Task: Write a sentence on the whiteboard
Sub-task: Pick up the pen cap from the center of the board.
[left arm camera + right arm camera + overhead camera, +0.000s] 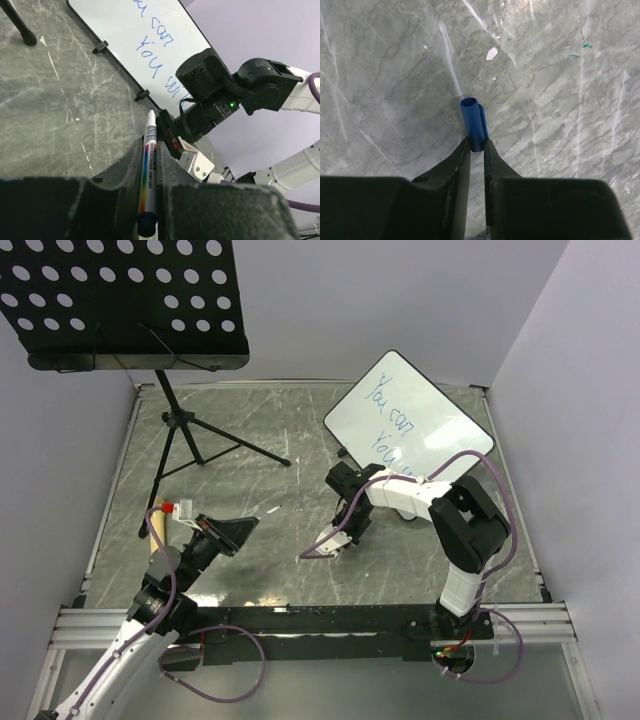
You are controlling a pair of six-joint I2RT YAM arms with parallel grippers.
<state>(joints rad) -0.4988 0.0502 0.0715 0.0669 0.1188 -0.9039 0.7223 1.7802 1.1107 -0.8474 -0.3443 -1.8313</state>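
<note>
The whiteboard stands tilted at the back right on small black feet; it also shows in the left wrist view. The sentence is in thin blue handwriting on two lines, its lower part hidden behind the right arm; it also shows in the left wrist view. My left gripper is raised at the front left, shut on a white marker whose bare tip points toward the board. My right gripper points down at the table in front of the board, shut on the blue marker cap.
A music stand with a black perforated tray rises at the back left, its tripod legs spread over the grey marbled table. One stand foot is in the left wrist view. Walls close in on three sides.
</note>
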